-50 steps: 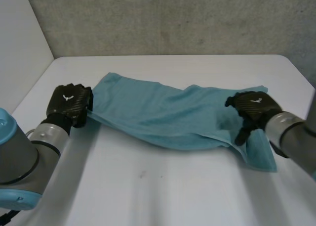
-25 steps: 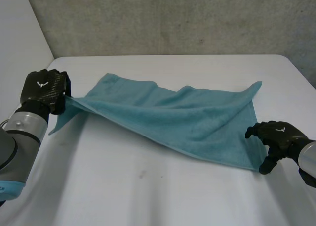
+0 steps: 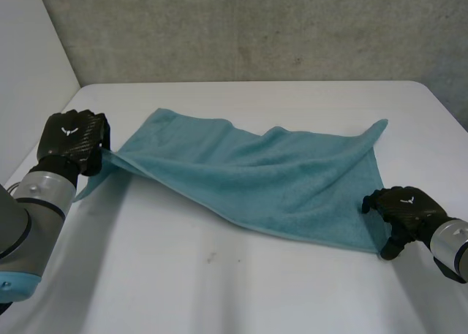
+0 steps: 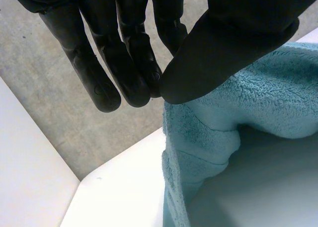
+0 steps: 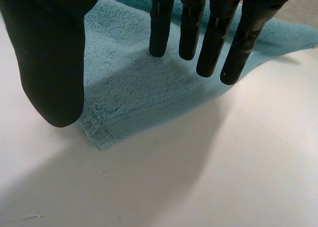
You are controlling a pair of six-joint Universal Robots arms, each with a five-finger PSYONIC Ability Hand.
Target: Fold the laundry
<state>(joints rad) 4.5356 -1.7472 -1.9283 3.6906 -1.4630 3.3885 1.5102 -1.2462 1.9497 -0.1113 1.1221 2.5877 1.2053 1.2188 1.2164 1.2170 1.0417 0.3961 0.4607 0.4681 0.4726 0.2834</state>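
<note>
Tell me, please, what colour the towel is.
Plain teal-blue; the towel shows best in the head view.

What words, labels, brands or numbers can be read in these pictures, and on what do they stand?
No readable words or numbers anywhere.
The left hand bears a white winged emblem on its back, without letters.
The right hand bears the same mark, without letters.
The towel shows no tag or print.

The towel [image 3: 256, 173] lies spread across the table [image 3: 219, 290] between the two hands, barring any low, straight path from one to the other. Beneath the right hand [image 3: 404, 206], past the towel's corner, the tabletop is bare. A white wall [image 3: 29, 71] stands near the left hand's [image 3: 71, 140] outer side.
</note>
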